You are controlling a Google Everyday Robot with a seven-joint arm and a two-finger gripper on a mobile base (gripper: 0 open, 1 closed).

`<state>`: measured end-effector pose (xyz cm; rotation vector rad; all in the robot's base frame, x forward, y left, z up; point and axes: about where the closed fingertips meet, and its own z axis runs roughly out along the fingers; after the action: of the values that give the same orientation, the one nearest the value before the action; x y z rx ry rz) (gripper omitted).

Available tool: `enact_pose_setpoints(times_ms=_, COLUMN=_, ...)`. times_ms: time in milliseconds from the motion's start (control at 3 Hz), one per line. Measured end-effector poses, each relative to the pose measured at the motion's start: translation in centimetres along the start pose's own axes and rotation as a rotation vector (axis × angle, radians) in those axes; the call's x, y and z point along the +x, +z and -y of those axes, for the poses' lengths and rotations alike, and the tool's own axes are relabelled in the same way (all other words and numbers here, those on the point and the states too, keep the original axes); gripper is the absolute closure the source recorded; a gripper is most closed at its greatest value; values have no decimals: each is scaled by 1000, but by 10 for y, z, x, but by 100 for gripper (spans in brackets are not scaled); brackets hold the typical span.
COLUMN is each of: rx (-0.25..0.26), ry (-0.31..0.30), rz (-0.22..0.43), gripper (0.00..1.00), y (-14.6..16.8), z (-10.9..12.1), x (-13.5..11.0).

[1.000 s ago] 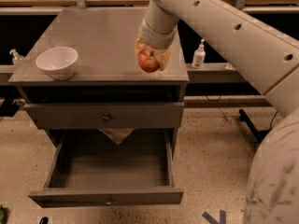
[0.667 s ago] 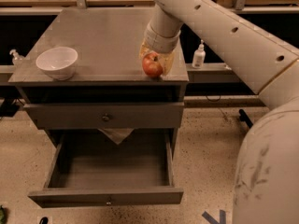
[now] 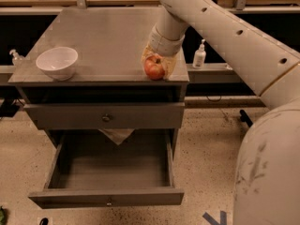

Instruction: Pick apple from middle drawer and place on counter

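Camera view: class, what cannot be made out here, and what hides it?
- Apple rear, at the counter front right edge: covered by the end effector over it.
- Middle drawer inside, nearest strip: behind its own front panel.
- Left pump bottle: lower part behind the counter.
- Robot arm: cut off by the top and right edges.

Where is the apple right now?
In the camera view, the apple is at the front right edge of the counter, between the opening gripper fingers, right of the bowl.

The apple sits at the front right edge of the counter with the gripper down around it, the bowl at the front left (well apart), and the middle drawer juts forward below the upper drawer front
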<state>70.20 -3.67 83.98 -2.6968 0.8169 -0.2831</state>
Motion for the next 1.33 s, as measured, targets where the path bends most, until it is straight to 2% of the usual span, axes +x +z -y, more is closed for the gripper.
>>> enact_pose_setpoints(times_ms=667, rx=-1, ry=-1, rz=2, gripper=0, y=2, z=0, x=0)
enact_pose_setpoints(times_ms=1333, rx=-82, ry=31, rz=3, gripper=0, y=17, z=-4, x=3)
